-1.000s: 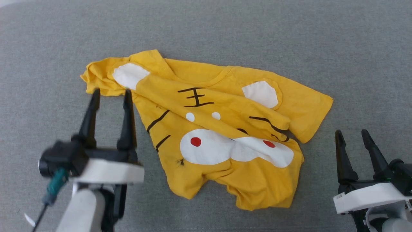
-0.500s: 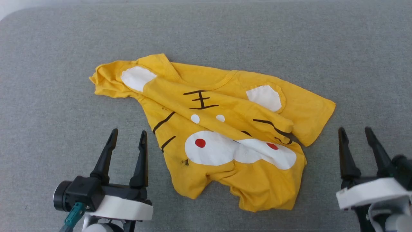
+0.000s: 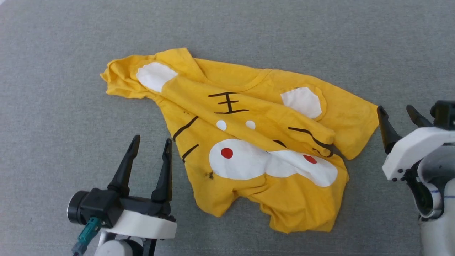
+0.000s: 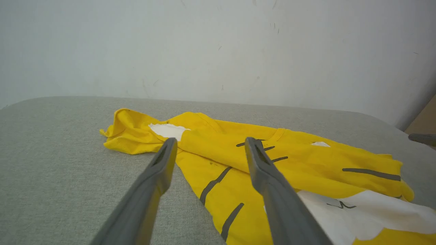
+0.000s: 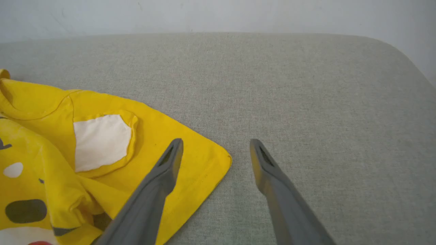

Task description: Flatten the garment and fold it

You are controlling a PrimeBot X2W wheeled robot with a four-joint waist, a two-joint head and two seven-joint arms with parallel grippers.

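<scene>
The garment [image 3: 249, 149] lies print side up near the centre of the grey padded surface [image 3: 64, 64], collar toward the far edge. A diagonal fold crosses the tiger face and covers part of the white muzzle. The hem is bunched on the near side. The sleeve on the robot's left is rumpled into a heap; the right sleeve lies flatter.

Left gripper [image 3: 152, 139]: fingers spread, holding nothing, positioned just beside the garment's near-left edge, tips apart from the cloth. A teal connector [image 3: 87, 229] is fitted at its wrist.

Right gripper [image 3: 394, 108]: fingers spread, holding nothing, just beside the right sleeve corner. In the right wrist view one finger overlaps that corner; contact cannot be determined.

A pale wall [image 4: 218, 44] stands behind the surface.
</scene>
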